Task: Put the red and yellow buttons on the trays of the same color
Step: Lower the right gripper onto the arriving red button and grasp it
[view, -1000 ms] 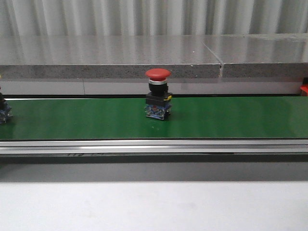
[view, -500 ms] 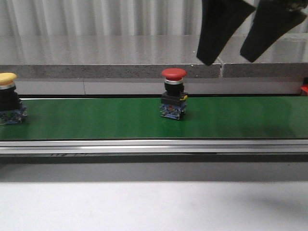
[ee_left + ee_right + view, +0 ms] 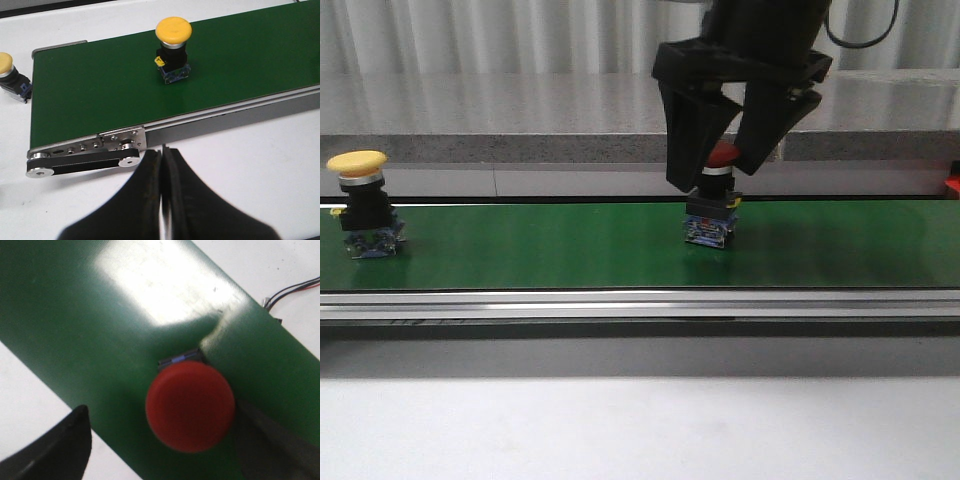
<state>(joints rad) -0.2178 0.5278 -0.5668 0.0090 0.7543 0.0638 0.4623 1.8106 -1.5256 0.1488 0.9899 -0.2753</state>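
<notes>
A red button [image 3: 723, 153] with a black and blue base stands on the green belt [image 3: 550, 245]. My right gripper [image 3: 712, 178] hangs open over it, one finger on each side of the cap. In the right wrist view the red button [image 3: 190, 405] fills the gap of the open right gripper [image 3: 162, 415], closer to one finger. A yellow button [image 3: 358, 163] stands at the belt's left end, and shows in the left wrist view as the yellow button [image 3: 173, 31] on the belt. My left gripper [image 3: 162, 152] is shut and empty over the white table. The trays are out of view.
A second yellow button [image 3: 6, 64] lies on the white table beyond the belt's end. The belt's roller and metal side rail [image 3: 85, 152] lie just ahead of the left gripper. A grey stone ledge [image 3: 520, 120] runs behind the belt. A small red item [image 3: 952, 186] shows at the right edge.
The belt has carried the red button to the right and brought the yellow button in from the left. My right gripper came down from above and now straddles the red button.
</notes>
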